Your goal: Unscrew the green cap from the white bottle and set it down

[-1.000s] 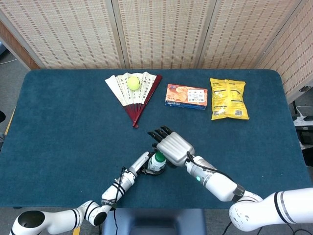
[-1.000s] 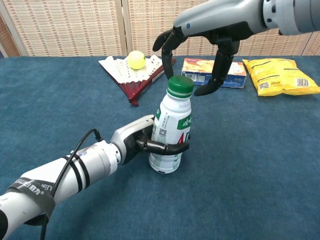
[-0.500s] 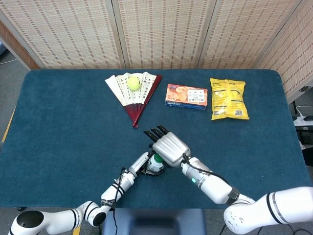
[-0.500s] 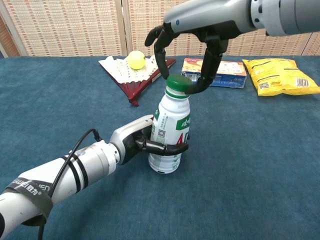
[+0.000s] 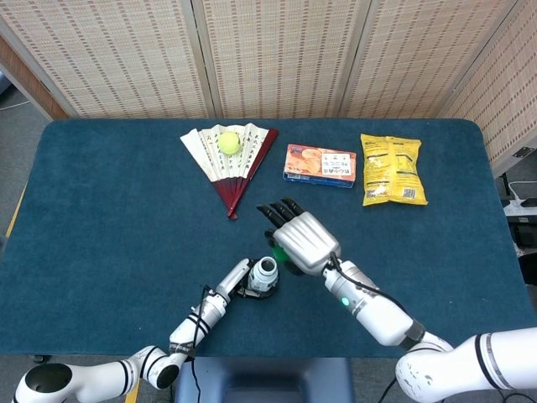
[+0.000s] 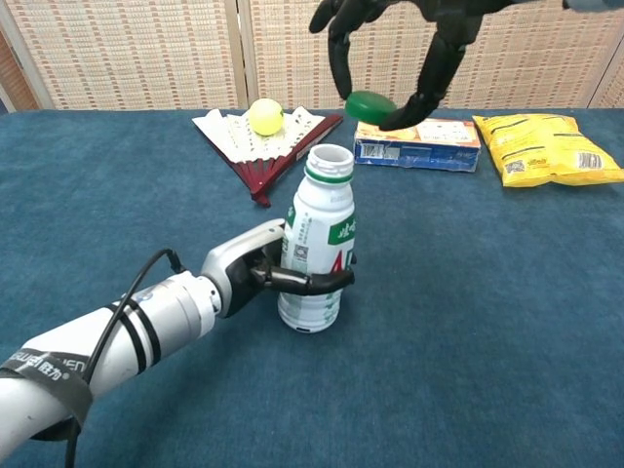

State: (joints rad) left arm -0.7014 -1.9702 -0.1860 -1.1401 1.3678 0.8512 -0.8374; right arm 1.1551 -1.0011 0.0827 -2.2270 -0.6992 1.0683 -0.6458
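The white bottle [image 6: 317, 258] stands upright on the blue table, its mouth uncapped [image 5: 265, 269]. My left hand [image 6: 255, 274] grips the bottle's lower body from the left; the head view shows this left hand [image 5: 242, 283] just beside the bottle. Above and to the right of the bottle, my right hand [image 6: 436, 57] pinches the green cap [image 6: 370, 104] between its fingers. In the head view the right hand [image 5: 304, 242] hovers right of the bottle, hiding most of the cap; a green edge of the cap [image 5: 291, 269] peeks out below the hand.
At the back of the table lie an opened paper fan [image 5: 231, 155] with a yellow ball [image 5: 229, 142] on it, an orange snack box [image 5: 320, 164] and a yellow bag [image 5: 391, 169]. The blue table [image 5: 109, 218] extends left and right of the bottle.
The right hand lifted the green cap off the bottle and moved up and right with it. The bottle mouth is now bare. The left hand still holds the bottle, shifted slightly left.
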